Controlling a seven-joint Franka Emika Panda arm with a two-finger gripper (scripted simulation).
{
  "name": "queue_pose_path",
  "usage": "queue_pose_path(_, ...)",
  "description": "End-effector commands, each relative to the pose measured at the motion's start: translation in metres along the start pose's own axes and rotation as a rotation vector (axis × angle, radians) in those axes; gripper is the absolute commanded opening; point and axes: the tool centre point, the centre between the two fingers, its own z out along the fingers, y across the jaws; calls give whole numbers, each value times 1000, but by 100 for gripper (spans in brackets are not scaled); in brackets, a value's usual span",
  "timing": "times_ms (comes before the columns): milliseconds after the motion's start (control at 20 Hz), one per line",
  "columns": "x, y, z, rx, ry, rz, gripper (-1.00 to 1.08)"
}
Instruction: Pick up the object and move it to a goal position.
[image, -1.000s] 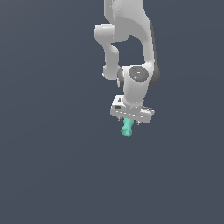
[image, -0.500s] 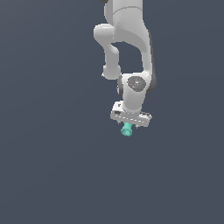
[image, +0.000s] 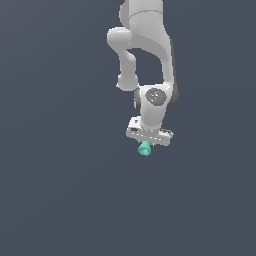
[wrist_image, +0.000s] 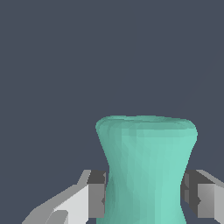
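Observation:
The object (image: 145, 148) is a small teal peg with a wider end, hanging just below the white arm's hand in the exterior view. My gripper (image: 146, 145) is shut on the object, which sticks out past the fingertips. In the wrist view the object (wrist_image: 146, 166) fills the lower middle, flared at its far end, and a grey finger pad (wrist_image: 97, 194) presses on each of its sides. My gripper (wrist_image: 146, 197) holds it around its narrower waist.
The white arm (image: 145, 55) reaches down from the upper part of the exterior view. Around it there is only a plain dark grey-blue background (image: 50, 190).
The hand has come down over the object, so the peg now looks shorter below the fingers. Its position in the exterior view has hardly shifted.

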Motion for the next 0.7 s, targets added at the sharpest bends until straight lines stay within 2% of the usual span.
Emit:
queue_pose_path(0, 0, 0, 0, 0, 0, 0, -100)
queue_pose_path(350, -3, 0, 0, 0, 0, 0, -100)
queue_pose_path(650, -20, -1, -4, 0, 0, 0, -100)
